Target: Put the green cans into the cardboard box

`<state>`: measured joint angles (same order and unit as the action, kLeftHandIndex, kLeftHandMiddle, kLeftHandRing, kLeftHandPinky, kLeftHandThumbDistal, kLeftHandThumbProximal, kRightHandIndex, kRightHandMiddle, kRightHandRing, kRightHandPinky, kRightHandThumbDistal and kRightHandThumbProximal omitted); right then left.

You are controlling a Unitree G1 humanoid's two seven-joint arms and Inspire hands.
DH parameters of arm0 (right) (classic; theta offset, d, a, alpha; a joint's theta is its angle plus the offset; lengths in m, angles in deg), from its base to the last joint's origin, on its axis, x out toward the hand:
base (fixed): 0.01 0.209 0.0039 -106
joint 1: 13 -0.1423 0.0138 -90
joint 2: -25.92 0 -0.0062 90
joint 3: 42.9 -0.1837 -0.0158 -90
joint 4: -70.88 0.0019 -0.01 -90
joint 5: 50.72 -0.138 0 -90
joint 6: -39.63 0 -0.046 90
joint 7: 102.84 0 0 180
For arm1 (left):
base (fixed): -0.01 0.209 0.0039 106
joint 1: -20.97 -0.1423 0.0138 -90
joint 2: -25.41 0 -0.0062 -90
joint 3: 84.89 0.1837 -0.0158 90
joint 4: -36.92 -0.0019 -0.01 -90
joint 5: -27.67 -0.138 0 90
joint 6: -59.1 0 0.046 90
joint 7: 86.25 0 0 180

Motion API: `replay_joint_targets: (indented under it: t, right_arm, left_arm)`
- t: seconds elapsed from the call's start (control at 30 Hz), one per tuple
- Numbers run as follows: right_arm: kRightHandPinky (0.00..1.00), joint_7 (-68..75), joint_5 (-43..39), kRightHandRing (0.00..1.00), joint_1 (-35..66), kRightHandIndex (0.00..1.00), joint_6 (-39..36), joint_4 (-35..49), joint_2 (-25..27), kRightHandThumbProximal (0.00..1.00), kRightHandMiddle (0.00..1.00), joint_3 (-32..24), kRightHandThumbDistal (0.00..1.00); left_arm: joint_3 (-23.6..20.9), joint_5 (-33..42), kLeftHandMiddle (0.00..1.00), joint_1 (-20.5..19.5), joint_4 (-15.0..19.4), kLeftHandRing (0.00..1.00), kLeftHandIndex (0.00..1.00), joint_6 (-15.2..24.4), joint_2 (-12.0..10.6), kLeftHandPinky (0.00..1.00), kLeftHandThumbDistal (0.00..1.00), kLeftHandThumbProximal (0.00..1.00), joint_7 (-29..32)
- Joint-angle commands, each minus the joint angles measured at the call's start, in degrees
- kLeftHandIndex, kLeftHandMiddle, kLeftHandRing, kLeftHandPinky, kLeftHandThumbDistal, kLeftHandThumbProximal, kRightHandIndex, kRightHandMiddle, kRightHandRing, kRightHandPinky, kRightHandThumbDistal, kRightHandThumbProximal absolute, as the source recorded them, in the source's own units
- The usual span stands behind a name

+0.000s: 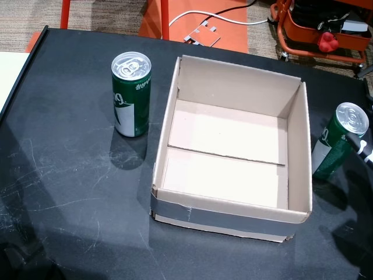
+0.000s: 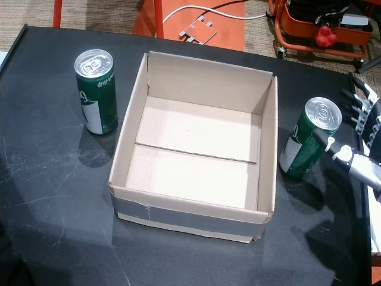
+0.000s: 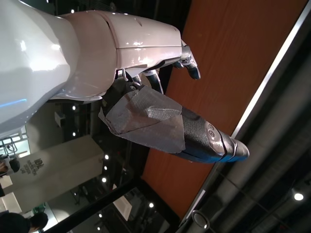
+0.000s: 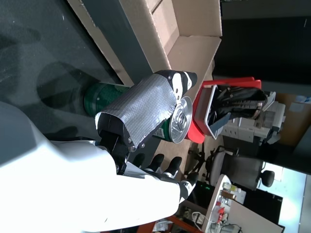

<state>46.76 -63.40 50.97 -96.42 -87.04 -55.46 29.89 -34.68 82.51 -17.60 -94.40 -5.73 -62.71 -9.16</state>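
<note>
The right hand (image 2: 357, 149) reaches in at the worktop's right edge, its thumb tip against the side of the nearer green can (image 2: 309, 139) while the other fingers (image 2: 357, 107) stand spread behind it, apart from the metal; nothing is clamped. The right wrist view shows what the head views do not: the grey-taped thumb (image 4: 141, 109) lies across that can's body, with the pull-tab lid (image 4: 181, 125) facing away from the box wall. The can stands upright, long axis vertical, just beside the right wall of the cardboard box (image 2: 271, 155).

The left hand (image 3: 184, 131) shows only in its own wrist view, raised against ceiling and an orange panel, fingers apart and holding nothing.

The box sits mid-worktop, open-topped, grey tape along its near bottom edge, a flap seam crossing its floor. The second green can (image 1: 131, 94) stands upright by the box's left wall near the far edge; a large white "g" is readable, the smaller lettering is not.
</note>
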Motion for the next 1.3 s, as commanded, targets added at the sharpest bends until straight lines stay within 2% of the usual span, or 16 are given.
replay_joint_targets:
  t: [0.0,0.13,0.2,0.33,0.37,0.53,0.57,0.63,0.77,0.87,1.03,1.27]
  right_arm:
    - [0.97,-0.10,-0.46,0.89,0.16,0.88,1.13,-0.58,-0.24,0.64,0.87,-0.87,1.00]
    - [0.98,1.54,0.92,0.90,0.37,0.88,1.13,-0.77,0.04,0.68,0.87,-0.39,1.00]
    - [0.97,2.18,1.38,0.89,0.36,0.88,1.11,-0.86,0.09,0.68,0.87,-0.26,1.00]
    - [0.97,2.05,1.19,0.89,-0.01,0.89,2.04,-0.82,-0.14,0.65,0.87,-0.61,1.00]
    - [0.96,2.81,1.70,0.89,-0.16,0.88,2.06,-0.98,-0.02,0.68,0.86,-0.40,1.00]
    - [0.95,5.54,3.36,0.86,-3.18,0.88,5.93,-3.85,1.05,0.69,0.85,-0.04,1.00]
    - [0.95,6.00,3.65,0.86,-3.85,0.87,6.97,-4.41,1.18,0.69,0.84,0.03,1.00]
    - [0.93,7.36,5.01,0.85,-5.07,0.84,8.38,-5.34,1.46,0.72,0.83,0.64,1.00]
    - [0.91,7.78,5.70,0.83,-6.14,0.84,9.78,-6.02,0.90,0.69,0.82,0.44,1.00]
    - [0.91,8.06,5.83,0.82,-6.16,0.83,10.17,-6.03,0.49,0.71,0.81,0.18,1.00]
    - [0.91,8.42,5.83,0.82,-5.67,0.82,10.39,-6.07,0.41,0.71,0.82,-0.20,1.00]
    - [0.91,9.64,5.65,0.81,-5.10,0.82,10.62,-6.33,0.49,0.72,0.80,-0.72,1.00]
  left_arm:
    - [0.06,-0.15,0.76,0.32,0.89,0.98,0.72,0.00,0.07,0.90,0.90,0.61,-0.22]
    - [0.04,0.11,0.75,0.20,0.91,0.98,0.72,-0.80,0.07,0.90,0.95,0.58,-0.29]
    - [-0.02,0.11,0.75,0.20,0.92,0.98,0.72,-0.88,0.08,0.90,0.94,0.57,-0.37]
    - [-0.18,0.10,0.75,0.54,0.29,0.98,0.72,-0.61,0.37,0.90,0.92,0.62,0.47]
    - [-0.17,0.15,0.75,0.64,0.20,0.98,0.72,-0.72,0.44,0.91,0.91,0.63,0.71]
    - [-0.37,0.60,0.75,0.72,0.17,0.96,0.71,-2.12,0.42,0.90,0.89,0.63,0.80]
    - [-0.49,1.01,0.76,0.70,0.08,0.96,0.71,-3.07,0.52,0.89,0.89,0.60,1.10]
    - [-0.84,1.48,0.75,0.79,-0.24,0.96,0.71,-3.75,0.76,0.89,0.90,0.65,1.85]
    - [-1.32,1.85,0.75,0.73,-0.07,0.96,0.71,-4.74,0.76,0.88,0.85,0.66,2.20]
    - [-1.55,1.87,0.76,1.06,-0.60,0.97,0.72,-4.92,0.97,0.88,0.88,0.66,2.87]
    - [-1.84,2.19,0.76,1.09,-0.55,0.97,0.71,-5.55,0.79,0.92,0.90,0.77,2.26]
    - [-2.39,2.12,0.76,1.55,-1.94,0.97,0.72,-5.64,1.24,0.92,0.90,0.78,3.43]
